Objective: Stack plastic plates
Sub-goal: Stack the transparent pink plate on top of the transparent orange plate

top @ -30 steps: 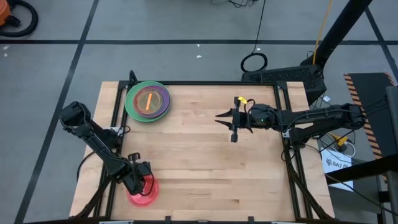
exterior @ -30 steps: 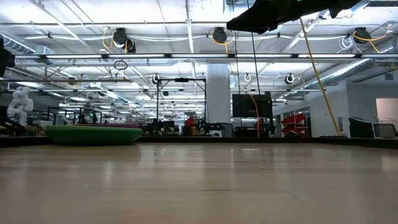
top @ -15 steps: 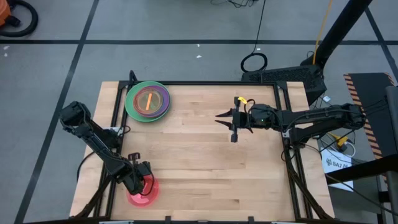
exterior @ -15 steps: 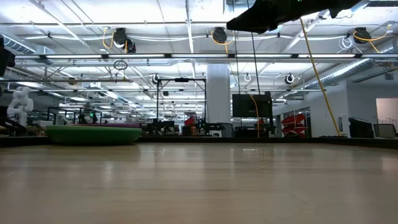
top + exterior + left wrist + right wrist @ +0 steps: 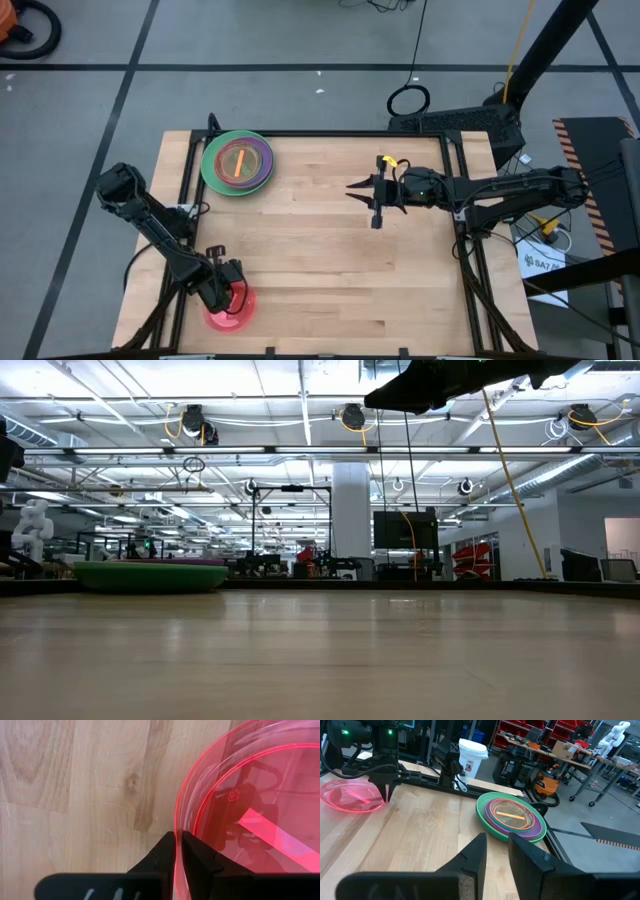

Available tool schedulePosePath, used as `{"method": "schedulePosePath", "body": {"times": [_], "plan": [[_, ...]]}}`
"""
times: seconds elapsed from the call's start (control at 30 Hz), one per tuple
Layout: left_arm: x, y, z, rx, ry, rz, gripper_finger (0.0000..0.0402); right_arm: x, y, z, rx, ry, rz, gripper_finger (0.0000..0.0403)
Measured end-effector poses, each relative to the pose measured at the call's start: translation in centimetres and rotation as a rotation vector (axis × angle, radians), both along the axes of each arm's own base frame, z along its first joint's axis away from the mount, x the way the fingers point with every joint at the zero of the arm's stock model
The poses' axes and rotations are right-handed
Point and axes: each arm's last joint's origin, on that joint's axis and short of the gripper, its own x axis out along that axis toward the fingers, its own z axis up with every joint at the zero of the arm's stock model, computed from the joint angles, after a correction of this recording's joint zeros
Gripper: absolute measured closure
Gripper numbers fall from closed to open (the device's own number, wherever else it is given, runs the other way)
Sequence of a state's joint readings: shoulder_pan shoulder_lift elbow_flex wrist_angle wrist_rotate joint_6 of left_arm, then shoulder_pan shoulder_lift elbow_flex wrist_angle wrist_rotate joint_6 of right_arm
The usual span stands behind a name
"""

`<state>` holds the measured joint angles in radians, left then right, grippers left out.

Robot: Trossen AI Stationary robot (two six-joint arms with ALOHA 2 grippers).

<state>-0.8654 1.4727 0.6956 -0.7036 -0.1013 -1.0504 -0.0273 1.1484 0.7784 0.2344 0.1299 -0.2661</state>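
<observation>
Pink plate's (image 5: 250,815) rim pinched by left gripper (image 5: 177,851); right gripper (image 5: 368,200) hangs parted.

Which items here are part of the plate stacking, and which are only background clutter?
Part of the job:
- pink plate, its rim pinched by the left gripper
- stack of plates: green at the bottom, purple, translucent orange on top

Just lying about:
- right gripper, waiting over mid-table, holding nothing
- black cable loop on the floor
- white bin beyond the table

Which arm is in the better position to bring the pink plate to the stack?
Likely the left. The left gripper is shut on the pink plate rim. The right gripper hangs open at mid-table, beside the stack, holding nothing.
</observation>
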Motion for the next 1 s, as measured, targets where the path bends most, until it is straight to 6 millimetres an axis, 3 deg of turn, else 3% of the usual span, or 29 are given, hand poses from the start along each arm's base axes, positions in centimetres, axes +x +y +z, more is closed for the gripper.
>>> {"method": "schedulePosePath", "body": {"times": [1.0], "plan": [[0.28,-0.07,0.7,0.018,0.0,0.017,0.0367,0.0,-0.01,0.0,-0.007,0.001,0.001,0.033]]}}
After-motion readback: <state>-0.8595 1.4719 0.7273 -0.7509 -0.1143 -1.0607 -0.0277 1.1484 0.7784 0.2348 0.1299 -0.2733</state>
